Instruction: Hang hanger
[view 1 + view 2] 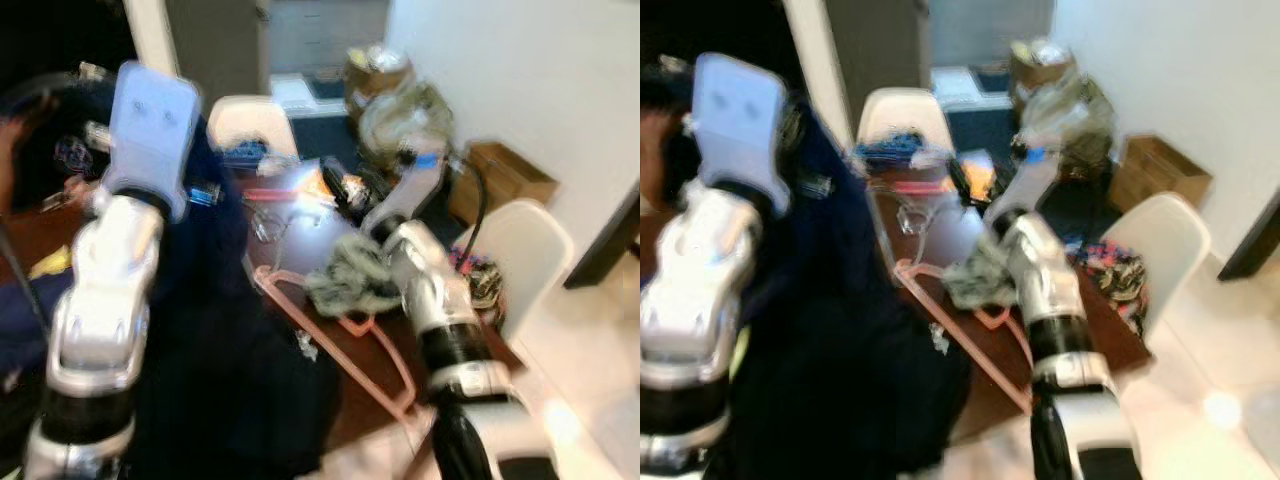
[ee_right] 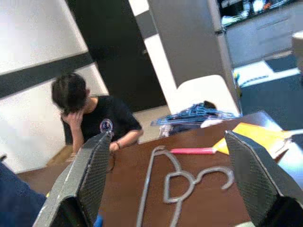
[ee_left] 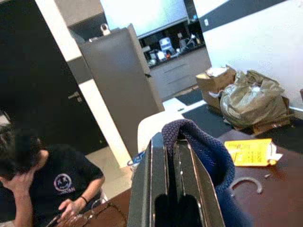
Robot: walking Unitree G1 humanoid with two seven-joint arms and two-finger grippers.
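From the head views, the pink hanger (image 1: 345, 325) lies flat on the brown bench (image 1: 470, 340), its long bar running toward the near edge. It looks like thin moulded plastic: light, stiff, a bit slick, and liable to skate on that smooth top. The best hold is probably across a straight bar or the neck under the hook, where two fingers can close on one strand. A grey-green cloth (image 1: 350, 275) sits bunched on its middle, just beside the right arm's wrist. The dark blue garment (image 1: 225, 330) hangs in a heavy soft drape from the raised left arm, near the hanger's left end.

Left wrist view now: the left gripper (image 3: 176, 182) has its fingers nearly together, pinching a fold of that blue knit, which bulges up over the tips. Soft, limp stuff, it will sag and swing. A person in a dark T-shirt (image 3: 52, 177) sits beyond the bench, head resting on a hand.

Right wrist view: the right gripper (image 2: 173, 182) stands wide apart, nothing between the fingers, hovering over the bench. Ahead lie a grey plastic hanger and a pink pen (image 2: 191, 151), with a yellow packet (image 2: 255, 135) further off and a white chair (image 2: 203, 94) at the far side.
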